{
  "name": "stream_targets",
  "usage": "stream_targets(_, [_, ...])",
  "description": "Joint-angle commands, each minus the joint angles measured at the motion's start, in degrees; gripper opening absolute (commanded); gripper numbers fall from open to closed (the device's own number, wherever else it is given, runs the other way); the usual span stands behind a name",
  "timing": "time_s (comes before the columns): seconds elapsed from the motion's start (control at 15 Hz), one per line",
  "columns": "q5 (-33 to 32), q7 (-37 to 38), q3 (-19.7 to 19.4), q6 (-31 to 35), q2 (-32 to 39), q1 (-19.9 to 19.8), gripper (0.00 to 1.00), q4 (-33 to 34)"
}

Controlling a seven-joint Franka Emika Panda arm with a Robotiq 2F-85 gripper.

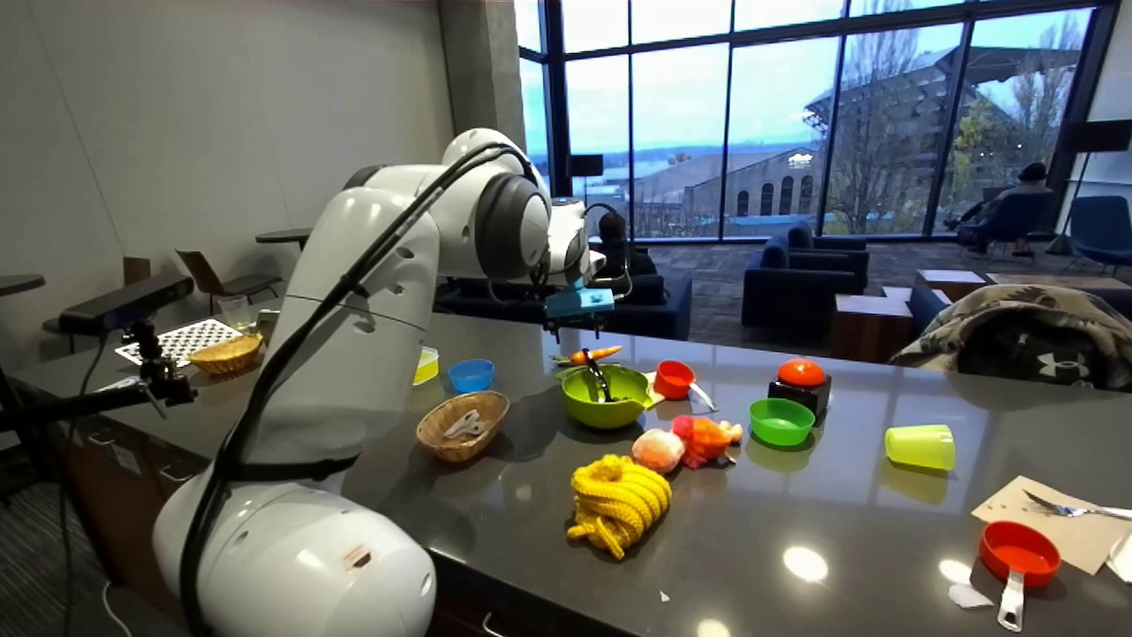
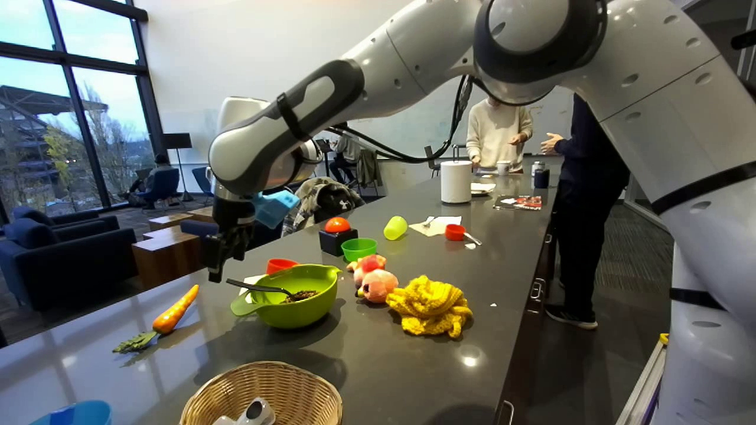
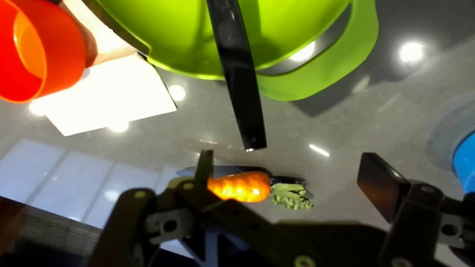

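Note:
My gripper (image 1: 577, 333) is open and empty above the dark counter; it shows also in an exterior view (image 2: 227, 264) and in the wrist view (image 3: 291, 181). An orange toy carrot (image 3: 239, 186) with green leaves lies below it on the counter, partly hidden by one finger in the wrist view; it lies behind the bowl in an exterior view (image 1: 594, 355). A green bowl (image 2: 295, 313) with a side handle and spout stands beside the carrot and holds dark bits. A black utensil (image 3: 239, 81) leans in the bowl, its handle end sticking out toward the gripper.
Near the bowl are a red measuring cup (image 1: 674, 379), a blue bowl (image 1: 471, 375), a wicker basket (image 1: 460, 425), a pink-orange plush toy (image 1: 703, 440), a yellow knit cloth (image 1: 619, 502), a green dish (image 1: 782, 423) and a black box with an orange button (image 1: 800, 375). A yellow-green cup (image 1: 920, 447) lies sideways.

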Motion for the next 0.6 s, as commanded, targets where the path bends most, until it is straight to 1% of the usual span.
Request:
stream_targets(0.0, [0.0, -1.4, 0.05, -1.68, 2.38, -0.32, 1.0, 3.46])
stream_targets(0.53, [-0.04, -1.14, -0.53, -3.59, 3.47, -0.87, 1.0, 4.55])
